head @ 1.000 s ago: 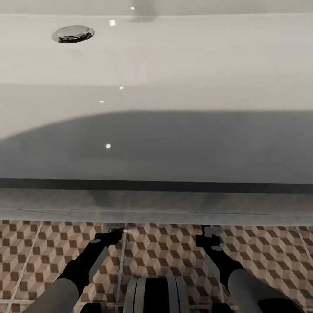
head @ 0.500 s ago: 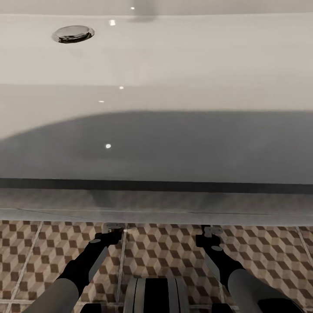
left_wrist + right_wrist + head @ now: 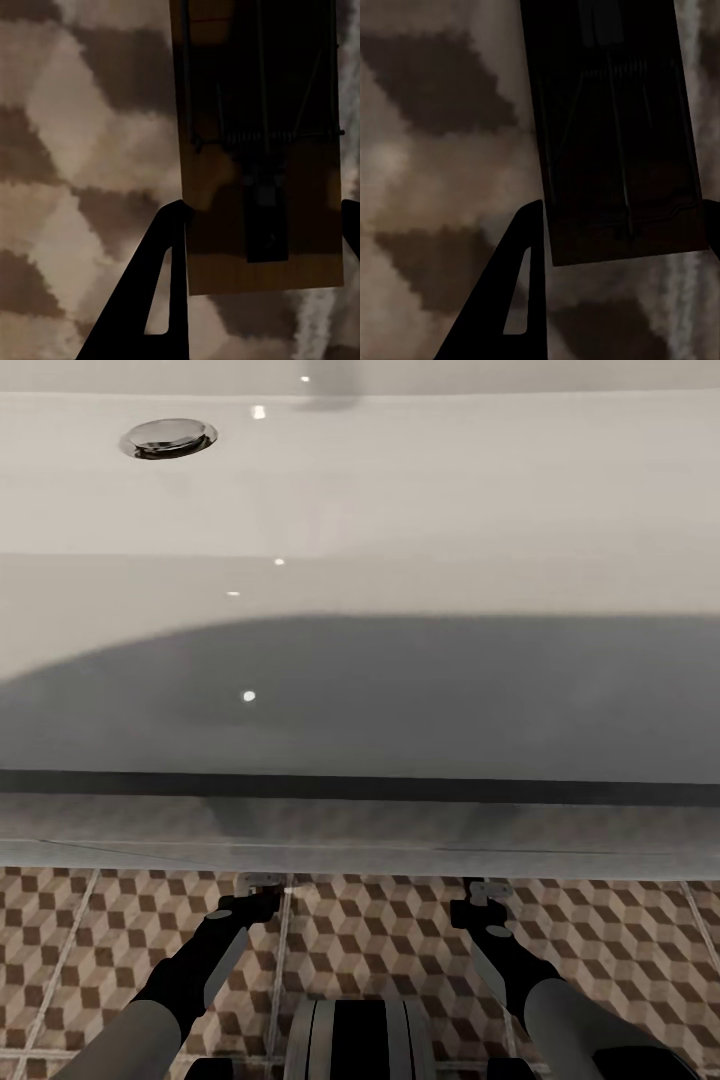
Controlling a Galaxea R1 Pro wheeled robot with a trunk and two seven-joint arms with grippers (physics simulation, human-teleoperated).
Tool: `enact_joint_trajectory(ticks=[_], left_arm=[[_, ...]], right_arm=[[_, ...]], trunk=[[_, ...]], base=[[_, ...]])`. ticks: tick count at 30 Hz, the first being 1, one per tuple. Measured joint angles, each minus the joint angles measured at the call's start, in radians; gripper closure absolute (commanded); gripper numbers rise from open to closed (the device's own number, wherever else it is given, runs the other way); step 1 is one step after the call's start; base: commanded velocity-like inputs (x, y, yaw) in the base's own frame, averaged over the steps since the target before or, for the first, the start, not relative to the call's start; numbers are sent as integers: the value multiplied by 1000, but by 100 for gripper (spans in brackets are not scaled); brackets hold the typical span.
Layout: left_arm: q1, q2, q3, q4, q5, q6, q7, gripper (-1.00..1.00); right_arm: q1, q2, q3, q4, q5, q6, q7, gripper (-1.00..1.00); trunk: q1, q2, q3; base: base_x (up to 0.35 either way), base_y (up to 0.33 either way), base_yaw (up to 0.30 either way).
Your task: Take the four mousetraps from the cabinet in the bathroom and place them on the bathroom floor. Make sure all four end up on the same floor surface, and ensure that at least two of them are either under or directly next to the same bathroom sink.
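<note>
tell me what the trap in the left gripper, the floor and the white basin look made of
Mousetrap: seemingly a tan wooden board, matte, carrying a thin metal wire spring and bar. Bathroom floor: likely ceramic tile, given the printed cube pattern and pale grout lines. Bathroom sink: glossy white, probably glazed ceramic, with small bright highlights; its drain looks like polished chrome.

You're looking down into a glossy white bathroom sink, its chrome drain (image 3: pixel 168 437) set near the far left. A broad grey shadow (image 3: pixel 400 700) covers its near wall, dotted with small light reflections.
</note>
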Motion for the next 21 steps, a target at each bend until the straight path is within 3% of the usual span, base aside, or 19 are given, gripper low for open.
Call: enact_joint_trajectory(ticks=[21], left_arm=[[0, 0, -2, 0, 1, 0, 0, 100]], right_arm=[[0, 0, 1, 0, 0, 0, 0, 100]], trunk=[[0, 0, 0]], base=[[46, 0, 0]])
